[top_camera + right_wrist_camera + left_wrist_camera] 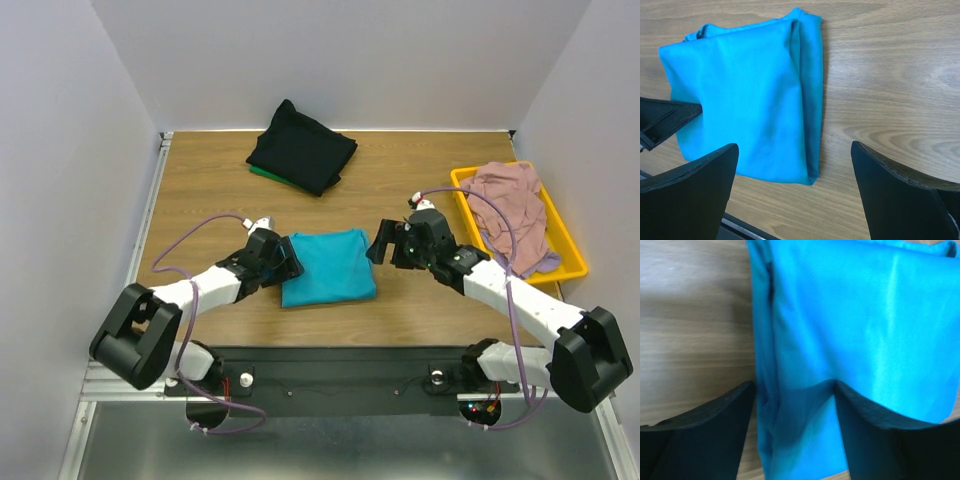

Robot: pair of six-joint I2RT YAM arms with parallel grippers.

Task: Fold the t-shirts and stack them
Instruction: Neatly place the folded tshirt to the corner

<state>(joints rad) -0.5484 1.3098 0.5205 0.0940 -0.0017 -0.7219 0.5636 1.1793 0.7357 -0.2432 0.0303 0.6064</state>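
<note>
The left claw [287, 262] has its fingers apart, and the left edge of the folded teal t-shirt [328, 265] lies between them on the brown wooden table [200, 190]. The right claw [384, 245], also wide apart, holds nothing just right of this shirt. Far beyond both claws lies a black t-shirt [300, 150]. Right of the right claw, a pink t-shirt [510, 205] fills a yellow tray [461, 190]. Pale walls [350, 60] surround the table.

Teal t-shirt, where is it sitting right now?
Top view: the folded teal t-shirt lies near-centre on the table, between the left gripper at its left edge and the right gripper just off its right.
</note>
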